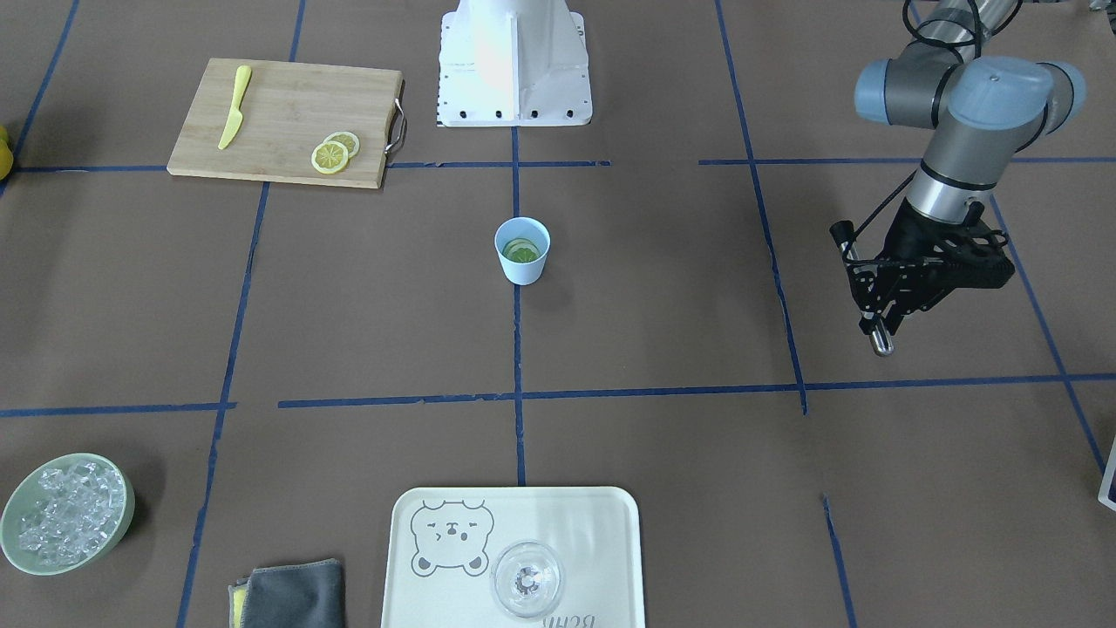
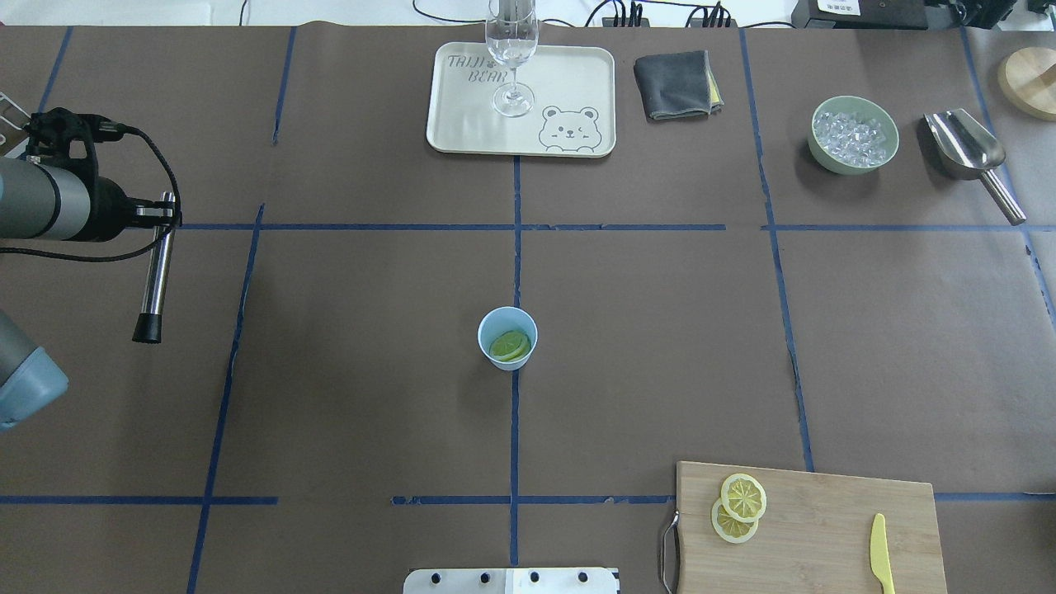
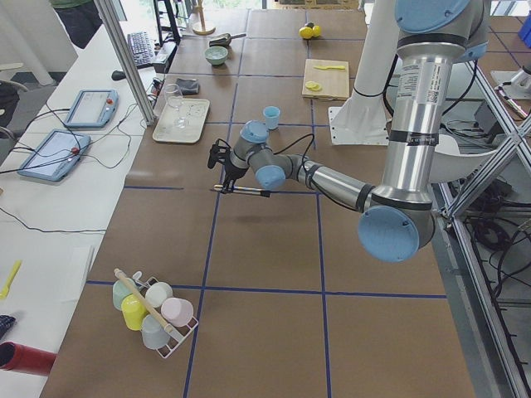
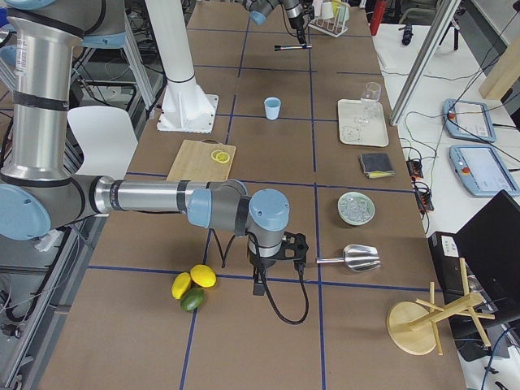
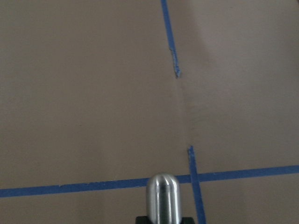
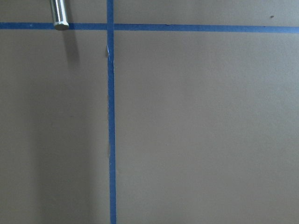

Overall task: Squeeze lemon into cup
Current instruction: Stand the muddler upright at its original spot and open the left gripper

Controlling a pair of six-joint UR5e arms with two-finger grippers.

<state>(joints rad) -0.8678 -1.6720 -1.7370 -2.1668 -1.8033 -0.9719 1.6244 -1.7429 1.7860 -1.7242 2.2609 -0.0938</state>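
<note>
The light-blue cup (image 2: 507, 338) stands at the table's centre, also in the front view (image 1: 523, 262). Greenish-yellow lemon slices (image 2: 510, 346) lie inside it. Two more lemon slices (image 2: 738, 507) lie overlapped on the wooden cutting board (image 2: 825, 536). My left gripper (image 2: 157, 216) is far to the cup's left, shut on a steel rod (image 2: 153, 280) with a black end; the rod's rounded tip shows in the left wrist view (image 5: 162, 198). My right gripper (image 4: 258, 276) shows only in the exterior right view, low over the table's right end; it is open.
A yellow knife (image 2: 881, 553) lies on the board. A tray (image 2: 462, 124) holds a clear glass (image 2: 511, 58). A grey cloth (image 2: 672, 82), a green ice bowl (image 2: 854, 136) and a metal scoop (image 2: 969, 153) are at the far right. Whole lemons and a lime (image 4: 193, 286) lie near the right gripper.
</note>
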